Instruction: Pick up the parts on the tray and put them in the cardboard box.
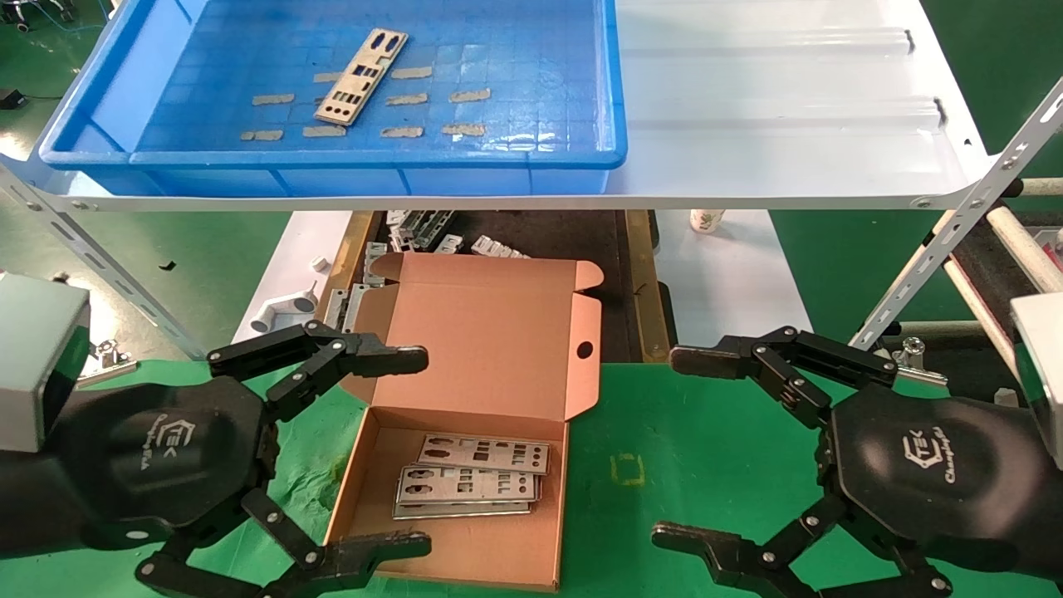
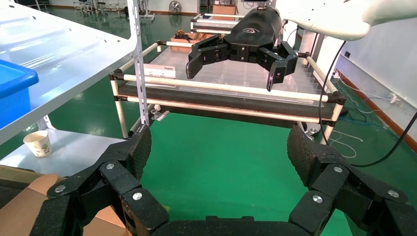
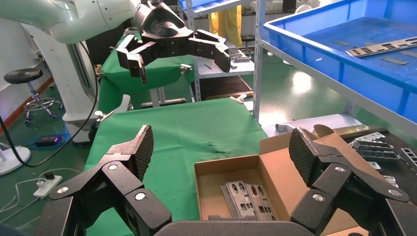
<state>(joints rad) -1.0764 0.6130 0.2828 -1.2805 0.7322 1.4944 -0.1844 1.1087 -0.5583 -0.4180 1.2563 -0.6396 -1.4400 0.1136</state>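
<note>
Our left gripper (image 1: 419,453) and right gripper (image 1: 664,448), jaws spread empty, flank brown cardboard box (image 1: 465,556); one punched silver plate (image 1: 361,76) in blue plastic tray (image 1: 332,158).

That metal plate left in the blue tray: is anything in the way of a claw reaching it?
Nothing visible lies over the plate in the tray. Both claws, left and right, hang open down by the box.

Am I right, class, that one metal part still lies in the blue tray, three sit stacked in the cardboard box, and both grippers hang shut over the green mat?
Not quite. Both the left gripper and right gripper are open and empty, as the head view shows. The rest holds: one part lies in the blue tray, and three plates sit in the cardboard box.
</note>
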